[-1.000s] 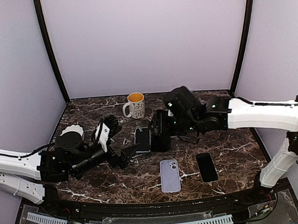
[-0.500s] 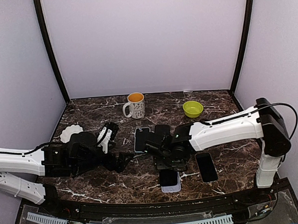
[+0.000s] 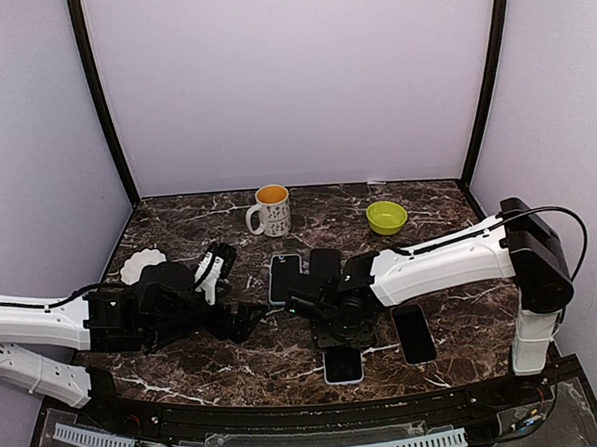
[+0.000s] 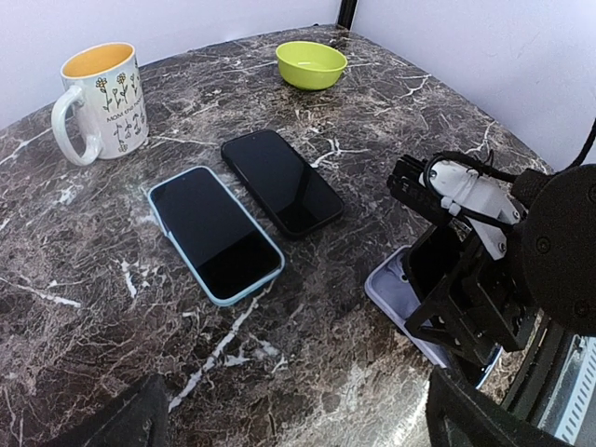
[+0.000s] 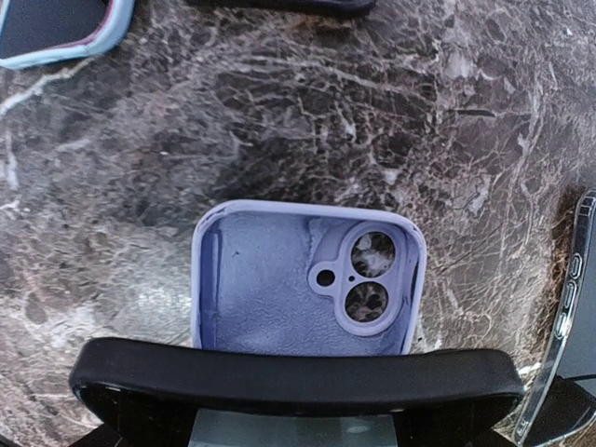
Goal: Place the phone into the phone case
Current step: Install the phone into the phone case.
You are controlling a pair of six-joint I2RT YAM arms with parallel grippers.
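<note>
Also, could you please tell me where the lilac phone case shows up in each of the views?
Top external: lilac phone case near the front edge, centre, partly covered.
Left wrist: lower right.
Right wrist: centre, open side up, above the held black phone.
Shared landmark: the blue-cased phone.

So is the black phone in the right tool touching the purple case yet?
Cannot tell. In the right wrist view the phone covers the near end of the case, hiding any contact or gap; the other views are no clearer.
</note>
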